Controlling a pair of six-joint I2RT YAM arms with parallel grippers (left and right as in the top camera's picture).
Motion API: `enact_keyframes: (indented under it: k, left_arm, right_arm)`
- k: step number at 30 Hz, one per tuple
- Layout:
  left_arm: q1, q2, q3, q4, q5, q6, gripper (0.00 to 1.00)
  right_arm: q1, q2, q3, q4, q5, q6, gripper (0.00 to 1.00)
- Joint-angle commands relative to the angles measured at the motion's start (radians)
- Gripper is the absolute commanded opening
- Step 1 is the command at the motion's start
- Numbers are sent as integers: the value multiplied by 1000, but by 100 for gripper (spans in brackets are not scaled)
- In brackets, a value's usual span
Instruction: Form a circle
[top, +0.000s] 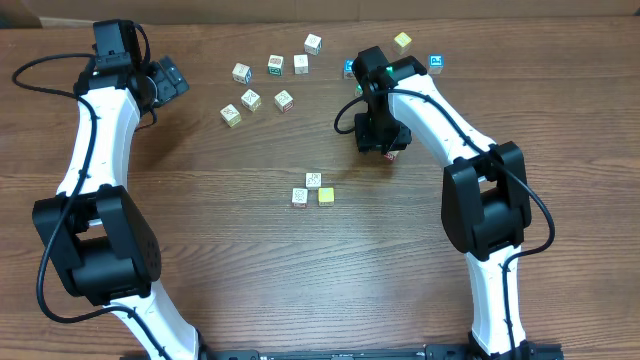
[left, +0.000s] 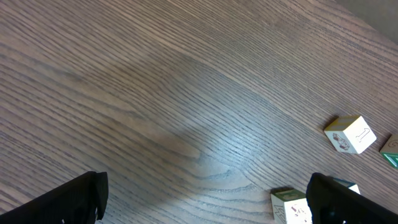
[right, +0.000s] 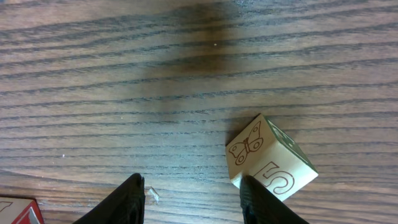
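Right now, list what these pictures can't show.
- Overhead: the right gripper covers whatever lies beneath it.
- Overhead: the pictures on the circle cubes are too small to read.
- Right wrist: a red cube is cut off by the bottom-left corner.
- Left wrist: a whitish cube is cut off by the bottom edge.

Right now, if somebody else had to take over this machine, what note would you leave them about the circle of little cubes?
Left arm: jaws wide open, empty, off to the left.
Right arm: jaws partly open, nothing between them, low over the table; a butterfly cube sits just outside one finger.
The circle: only three cubes clumped mid-table, no ring yet.
Loose cubes lie scattered along the far side.
Left to do: bring more cubes in and close the ring.
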Motion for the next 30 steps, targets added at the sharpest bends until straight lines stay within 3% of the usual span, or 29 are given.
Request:
enact_keyframes:
  k: [1,12,20,30]
  left_arm:
    - [-7,-11,11,2,1,-3,99]
    - [-7,-11,11,2,1,-3,100]
    - [-7,-11,11,2,1,-3,99]
    - [-7,-11,11,2,1,-3,99]
  right_arm:
    - [7,65,-51,40,-45,-8,47]
    - [8,65,-51,-25,-106,0,48]
    - [8,65,-35,19,-106,0,52]
    - [6,64,169,-120,-48,0,56]
